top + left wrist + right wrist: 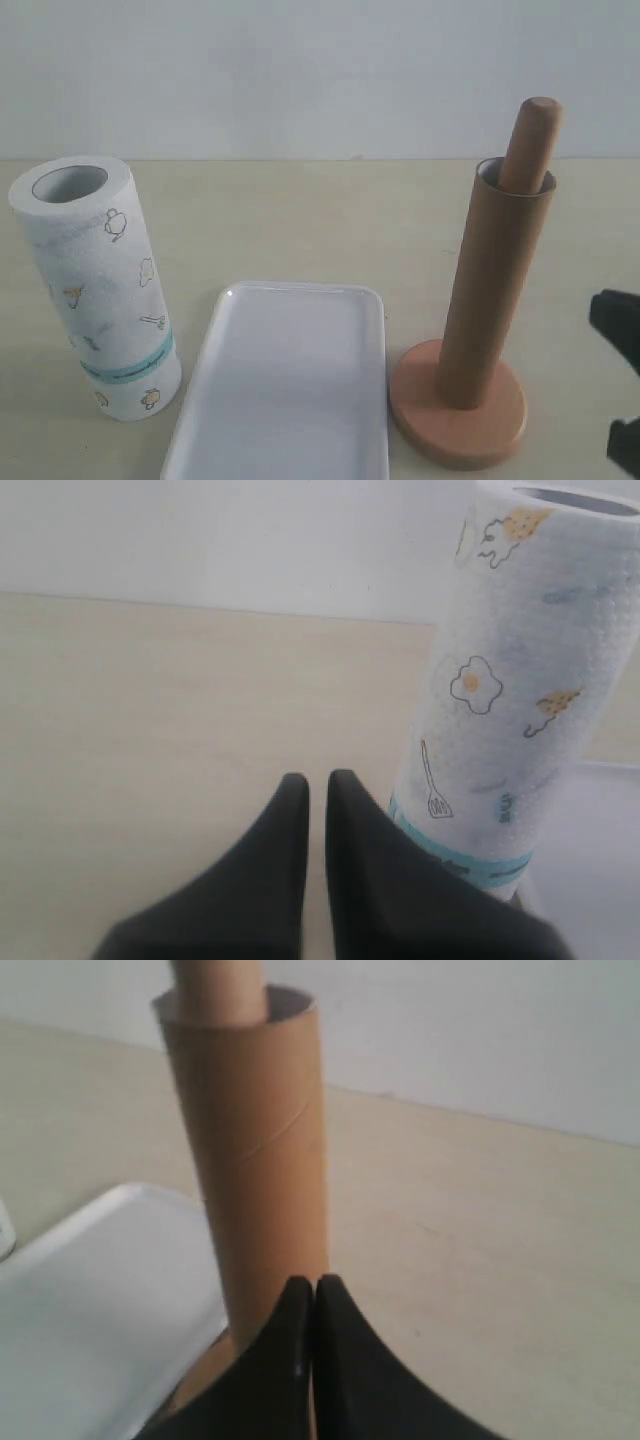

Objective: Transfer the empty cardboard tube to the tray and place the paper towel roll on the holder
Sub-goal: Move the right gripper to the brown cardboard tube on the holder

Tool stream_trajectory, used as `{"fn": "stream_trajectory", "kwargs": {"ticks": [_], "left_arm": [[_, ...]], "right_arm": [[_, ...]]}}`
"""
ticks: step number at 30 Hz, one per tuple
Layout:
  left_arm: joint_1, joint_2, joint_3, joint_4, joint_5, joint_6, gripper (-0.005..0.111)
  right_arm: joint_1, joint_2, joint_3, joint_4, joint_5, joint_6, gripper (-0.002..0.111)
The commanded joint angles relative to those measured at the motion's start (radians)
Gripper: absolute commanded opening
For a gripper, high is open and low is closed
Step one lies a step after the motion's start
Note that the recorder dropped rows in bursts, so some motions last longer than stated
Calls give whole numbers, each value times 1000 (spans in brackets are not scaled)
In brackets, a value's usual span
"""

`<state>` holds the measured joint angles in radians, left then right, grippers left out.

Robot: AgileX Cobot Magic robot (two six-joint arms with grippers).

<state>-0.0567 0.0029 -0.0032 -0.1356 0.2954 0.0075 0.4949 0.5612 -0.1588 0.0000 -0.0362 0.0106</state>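
No legible words, brands, numbers or labels anywhere. On the paper towel roll (pixel 520 630), only printed cartoons: fried egg, spatula, yellow wedges. Dark marks on its teal band (pixel 460 852) too blurred to read.

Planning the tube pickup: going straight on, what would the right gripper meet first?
Probably the hollow brown cardboard tube, low on its wall, ahead of the right gripper; depth unclear.

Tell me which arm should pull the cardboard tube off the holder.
Right. The right gripper faces the empty cardboard tube, sleeved over the holder on that side. The left gripper is beside the paper towel roll, across the tray.
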Motion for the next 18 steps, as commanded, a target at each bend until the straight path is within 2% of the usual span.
{"fn": "stream_trajectory", "kwargs": {"ticks": [1, 7, 8, 10, 11, 13, 15, 16, 18], "left_arm": [[3, -3, 3, 2, -3, -8, 6], [3, -3, 3, 2, -3, -8, 6], [3, -3, 3, 2, -3, -8, 6], [3, -3, 3, 2, -3, -8, 6], [3, -3, 3, 2, -3, -8, 6], [3, -3, 3, 2, -3, -8, 6], [3, -3, 3, 2, -3, -8, 6], [3, -3, 3, 2, -3, -8, 6], [3, -3, 3, 2, -3, -8, 6]], "right_arm": [[105, 47, 82, -10, -143, -48, 0], [156, 49, 159, 0, -340, -31, 0], [154, 49, 159, 0, -335, -24, 2], [154, 49, 159, 13, -353, -20, 12], [154, 49, 159, 13, -356, -20, 18], [154, 49, 159, 13, -347, -18, 41], [154, 49, 159, 44, -340, -18, 71], [154, 49, 159, 64, -342, -18, 82], [154, 49, 159, 115, -340, -16, 94]]}}
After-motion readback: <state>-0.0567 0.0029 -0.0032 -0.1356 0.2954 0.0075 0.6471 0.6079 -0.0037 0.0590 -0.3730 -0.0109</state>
